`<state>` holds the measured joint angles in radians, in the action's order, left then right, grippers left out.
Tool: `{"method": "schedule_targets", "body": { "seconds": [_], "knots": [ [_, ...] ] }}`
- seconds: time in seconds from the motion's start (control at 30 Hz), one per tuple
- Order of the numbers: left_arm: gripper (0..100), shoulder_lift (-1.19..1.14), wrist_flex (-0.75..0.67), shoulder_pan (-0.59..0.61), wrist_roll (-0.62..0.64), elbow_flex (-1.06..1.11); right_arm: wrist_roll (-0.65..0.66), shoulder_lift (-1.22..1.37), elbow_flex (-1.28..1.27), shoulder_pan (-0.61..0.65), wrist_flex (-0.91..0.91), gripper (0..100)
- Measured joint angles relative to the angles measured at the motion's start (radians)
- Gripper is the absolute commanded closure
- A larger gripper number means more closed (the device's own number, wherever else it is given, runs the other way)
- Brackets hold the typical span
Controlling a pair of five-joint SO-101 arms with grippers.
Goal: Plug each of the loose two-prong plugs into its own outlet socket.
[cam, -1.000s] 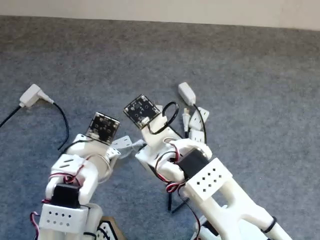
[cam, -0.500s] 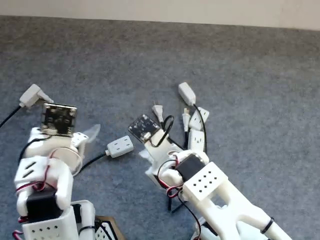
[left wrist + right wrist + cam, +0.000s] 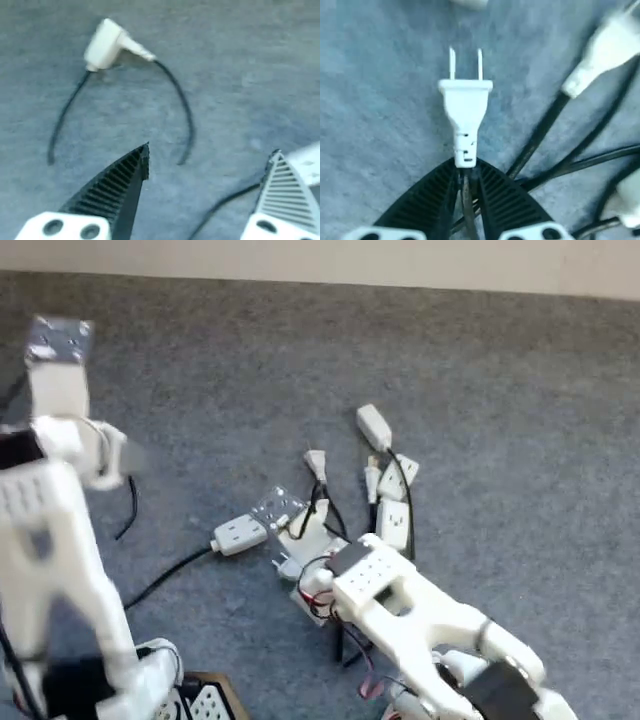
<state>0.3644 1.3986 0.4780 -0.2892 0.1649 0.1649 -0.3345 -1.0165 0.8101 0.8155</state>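
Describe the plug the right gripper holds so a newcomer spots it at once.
On the grey mat, find the cluster of white connectors in the middle, by the right arm. The plug lies on the cluster's side toward the left arm, just past the right gripper. It alone is pinched at its cord end, two bare prongs pointing away from that arm.

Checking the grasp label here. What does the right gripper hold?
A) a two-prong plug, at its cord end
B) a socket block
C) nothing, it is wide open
A: the right gripper is shut on the cord end of the plug, prongs pointing away.
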Motion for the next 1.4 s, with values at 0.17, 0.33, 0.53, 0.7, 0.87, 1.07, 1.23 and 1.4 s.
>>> {"method": "schedule_targets", "body": {
  "seconds": [0.17, 0.33, 0.53, 0.7, 0.87, 1.07, 1.23, 1.4],
  "knots": [
    [64, -0.29, 0.104, 0.087, -0.04, -0.341, 0.0, 0.078, 0.017, -0.002, 0.015, 89.2],
    [64, -0.474, 0.152, 0.107, -0.058, -0.526, 0.0, 0.071, 0.071, 0.003, 0.092, 72.2],
    [64, -0.588, 0.153, 0.109, -0.06, -0.621, 0.015, 0.071, 0.259, 0.0, 0.259, 70.9],
    [64, -0.618, 0.153, 0.109, -0.078, -0.657, 0.026, 0.071, 0.387, 0.0, 0.338, 70.9],
    [64, -0.618, 0.153, 0.109, -0.091, -0.657, 0.032, 0.147, 0.39, 0.0, 0.336, 70.9],
    [64, -0.618, 0.153, 0.12, -0.091, -0.657, 0.032, 0.298, 0.39, 0.018, 0.331, 71.0],
    [64, -0.618, 0.153, 0.137, -0.091, -0.657, 0.032, 0.301, 0.39, 0.049, 0.304, 79.3],
    [64, -0.618, 0.153, 0.135, -0.091, -0.657, 0.032, 0.301, 0.39, 0.049, 0.267, 87.5]
  ]
}}
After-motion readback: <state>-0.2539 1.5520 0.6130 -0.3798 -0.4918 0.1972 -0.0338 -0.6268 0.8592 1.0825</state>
